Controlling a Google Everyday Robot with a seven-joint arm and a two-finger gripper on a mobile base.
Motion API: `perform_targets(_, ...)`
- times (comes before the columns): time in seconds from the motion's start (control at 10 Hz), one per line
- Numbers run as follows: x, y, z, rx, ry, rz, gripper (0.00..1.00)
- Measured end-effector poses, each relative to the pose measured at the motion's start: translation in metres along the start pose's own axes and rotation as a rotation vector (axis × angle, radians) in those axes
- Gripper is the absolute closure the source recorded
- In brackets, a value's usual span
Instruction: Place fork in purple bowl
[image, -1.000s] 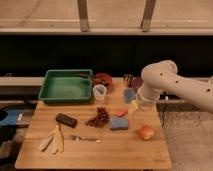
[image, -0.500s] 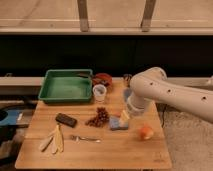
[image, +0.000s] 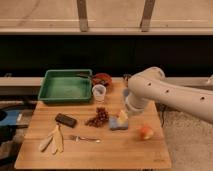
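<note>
The fork (image: 84, 138) is slim and silver and lies flat on the wooden table (image: 100, 155), near the front and left of the middle. My gripper (image: 122, 117) hangs from the white arm (image: 150, 90), high above the table near a blue sponge (image: 116, 125) to the right of the fork. It is well apart from the fork. The purple bowl is hidden at the back, behind the arm.
A green tray (image: 66, 86) stands back left, with a reddish-brown bowl (image: 102, 80) and a clear cup (image: 99, 92) beside it. Dark grapes (image: 98, 117), a black block (image: 65, 120), pale wooden utensils (image: 53, 141) and an orange fruit (image: 146, 132) lie on the table.
The arm has swung left and forward over the table, bringing the gripper closer to the blue sponge. It now hides the blue cup and the purple bowl. The fork has not moved.
</note>
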Motion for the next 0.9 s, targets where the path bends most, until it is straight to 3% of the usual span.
perform_targets(0.2, -0.022, 0.031, 0.008, -0.004, 0.003, -0.081, 0.3)
perform_targets(0.5, -0.065, 0.105, 0.028, -0.018, 0.016, -0.244, 0.3)
perform_targets(0.7, -0.076, 0.152, 0.038, -0.039, 0.037, -0.34, 0.3)
perform_targets(0.9, -0.076, 0.155, 0.04, -0.037, 0.041, -0.351, 0.3)
